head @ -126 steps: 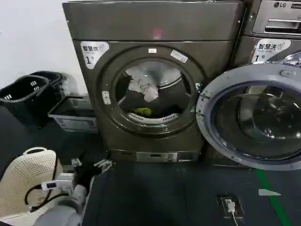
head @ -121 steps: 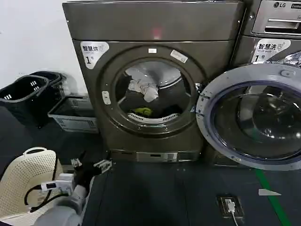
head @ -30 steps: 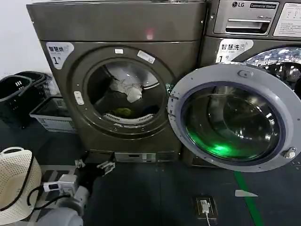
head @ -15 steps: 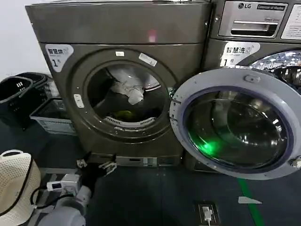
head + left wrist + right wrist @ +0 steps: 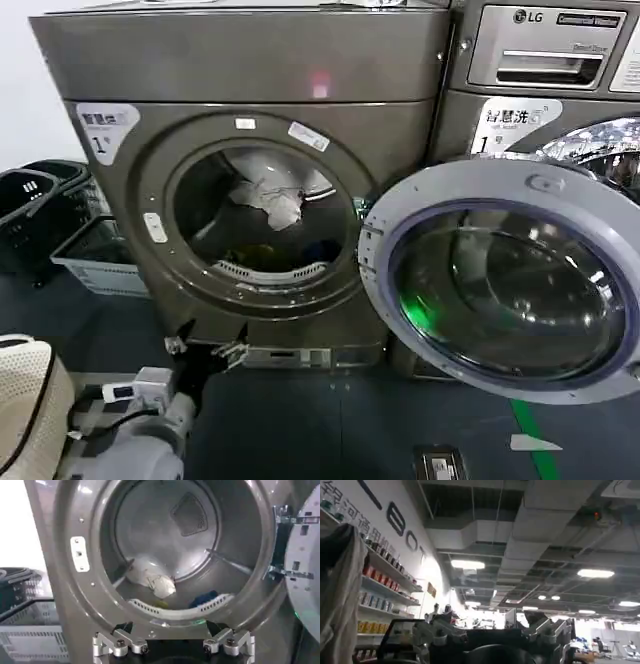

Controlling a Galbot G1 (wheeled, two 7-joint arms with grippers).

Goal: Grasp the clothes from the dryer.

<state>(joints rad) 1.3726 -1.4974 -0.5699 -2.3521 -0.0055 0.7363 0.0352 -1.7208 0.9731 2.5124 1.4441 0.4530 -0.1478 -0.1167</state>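
My left tool (image 5: 207, 349) hangs low before the dryer (image 5: 240, 70), its two fingers spread wide and holding nothing, just below the rim of the round porthole. The door (image 5: 500, 270) stands swung open to the right of the opening, its glass facing out and covering much of the LG machine (image 5: 550, 45) beside it. Inside the drum, the clothes (image 5: 268, 197) lie toward the back: a white and light grey piece (image 5: 150, 575) rests against the rear wall, with a small yellow-green scrap (image 5: 161, 603) and a dark blue piece (image 5: 202, 600) near the perforated lip at the drum's front. A white "1" sticker (image 5: 103, 128) marks the dryer's upper left corner, and a small red light (image 5: 320, 84) glows on the plain top panel. Dark baskets (image 5: 30, 205) and a grey crate (image 5: 95, 260) sit on the floor to the left of the machine, and a cream perforated basket (image 5: 25, 410) sits at my left side. My right tool (image 5: 492, 632) points up toward a ceiling with strip lights, well away from the dryer, its fingers apart and empty.
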